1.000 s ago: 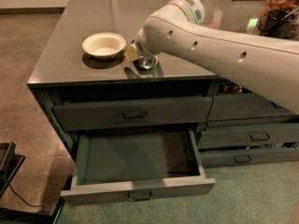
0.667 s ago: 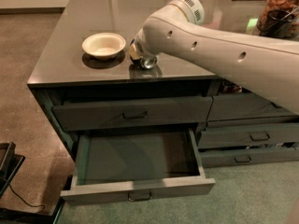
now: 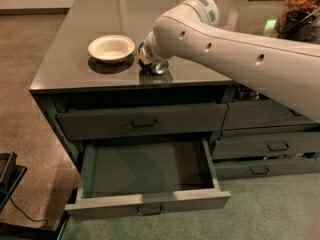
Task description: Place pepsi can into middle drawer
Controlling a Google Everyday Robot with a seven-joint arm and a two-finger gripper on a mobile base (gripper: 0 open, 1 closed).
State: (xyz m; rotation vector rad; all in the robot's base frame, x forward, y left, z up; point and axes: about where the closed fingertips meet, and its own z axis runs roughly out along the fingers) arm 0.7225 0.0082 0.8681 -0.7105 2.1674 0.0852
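The pepsi can [image 3: 159, 67] is on the countertop just right of the white bowl; only its silvery end and a sliver of its side show below the arm. My gripper [image 3: 150, 59] is down at the can, mostly hidden behind the white wrist of my arm [image 3: 225, 39], which reaches in from the right. The middle drawer [image 3: 150, 166] is pulled open below the counter, with a flat, dark, bare interior and a small bar handle [image 3: 149, 210] on its front.
A white bowl [image 3: 111, 48] sits on the countertop [image 3: 80, 59] left of the can. The top drawer [image 3: 142, 121] is closed. More drawers [image 3: 270, 146] are on the right. A jar [image 3: 299, 11] stands at the back right. A dark object [image 3: 7, 176] lies on the floor at left.
The wrist has shifted slightly at the can. The can stays on the countertop by the bowl, and the drawer stays open.
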